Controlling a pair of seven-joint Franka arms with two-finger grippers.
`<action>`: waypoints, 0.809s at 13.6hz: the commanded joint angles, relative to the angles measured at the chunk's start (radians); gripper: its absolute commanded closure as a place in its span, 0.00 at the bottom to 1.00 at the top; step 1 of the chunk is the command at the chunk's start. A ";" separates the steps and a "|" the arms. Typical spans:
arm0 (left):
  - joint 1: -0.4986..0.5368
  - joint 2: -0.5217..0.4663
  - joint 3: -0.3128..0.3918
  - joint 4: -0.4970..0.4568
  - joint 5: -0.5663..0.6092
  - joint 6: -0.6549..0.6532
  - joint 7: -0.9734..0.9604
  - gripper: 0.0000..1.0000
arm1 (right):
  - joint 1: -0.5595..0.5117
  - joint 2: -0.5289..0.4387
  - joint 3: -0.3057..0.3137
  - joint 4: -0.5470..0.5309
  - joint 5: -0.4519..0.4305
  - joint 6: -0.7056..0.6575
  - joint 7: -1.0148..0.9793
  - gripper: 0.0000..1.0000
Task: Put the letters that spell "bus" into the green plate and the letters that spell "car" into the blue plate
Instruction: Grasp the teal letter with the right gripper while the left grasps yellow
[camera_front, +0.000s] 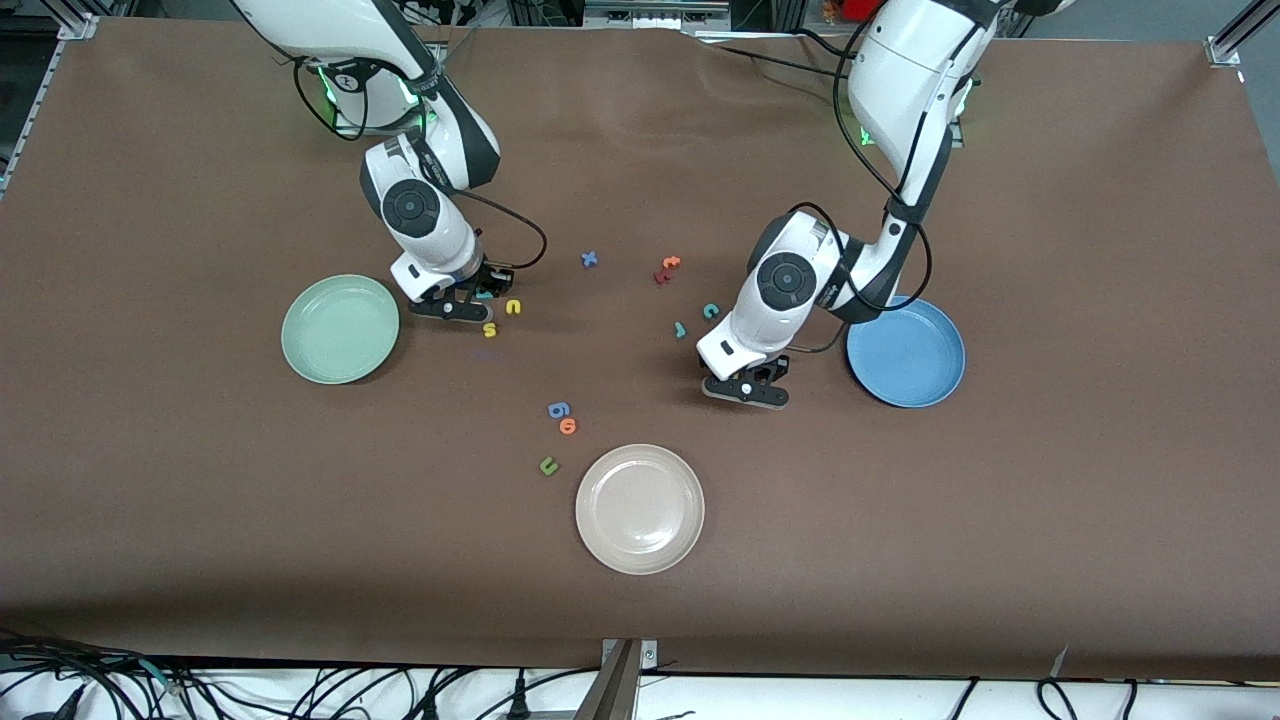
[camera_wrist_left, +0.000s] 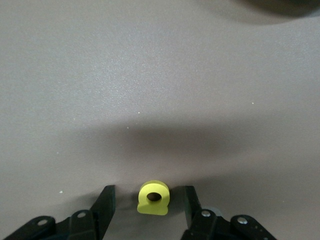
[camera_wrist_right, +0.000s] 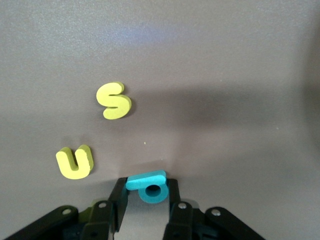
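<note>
My right gripper (camera_front: 468, 300) is low on the table beside the green plate (camera_front: 340, 329). In the right wrist view its fingers (camera_wrist_right: 147, 184) press both sides of the teal b (camera_wrist_right: 150, 190). The yellow u (camera_wrist_right: 75, 162) and yellow s (camera_wrist_right: 114, 100) lie close by, the u (camera_front: 513, 307) and s (camera_front: 490, 329) also showing in the front view. My left gripper (camera_front: 745, 390) is down near the blue plate (camera_front: 906, 352), open around the yellow a (camera_wrist_left: 153, 200), with a gap on each side. The teal c (camera_front: 711, 311) and teal r (camera_front: 680, 330) lie loose beside that arm.
A beige plate (camera_front: 640, 509) sits nearest the front camera. A blue g-like letter (camera_front: 558, 409), an orange o (camera_front: 568, 426) and a dark green u (camera_front: 548, 465) lie beside it. A blue x (camera_front: 589, 259), an orange t (camera_front: 671, 263) and a dark red letter (camera_front: 661, 275) lie mid-table.
</note>
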 joint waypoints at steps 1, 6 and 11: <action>-0.012 0.015 0.011 0.023 0.030 0.004 -0.027 0.50 | -0.007 -0.001 0.007 -0.017 0.018 0.017 -0.022 0.88; -0.012 0.015 0.011 0.023 0.110 0.004 -0.067 0.73 | -0.004 -0.041 0.006 -0.003 0.014 -0.069 -0.016 0.90; 0.001 0.007 0.011 0.023 0.115 0.004 -0.059 0.92 | -0.006 -0.121 -0.075 0.159 0.006 -0.403 -0.088 0.90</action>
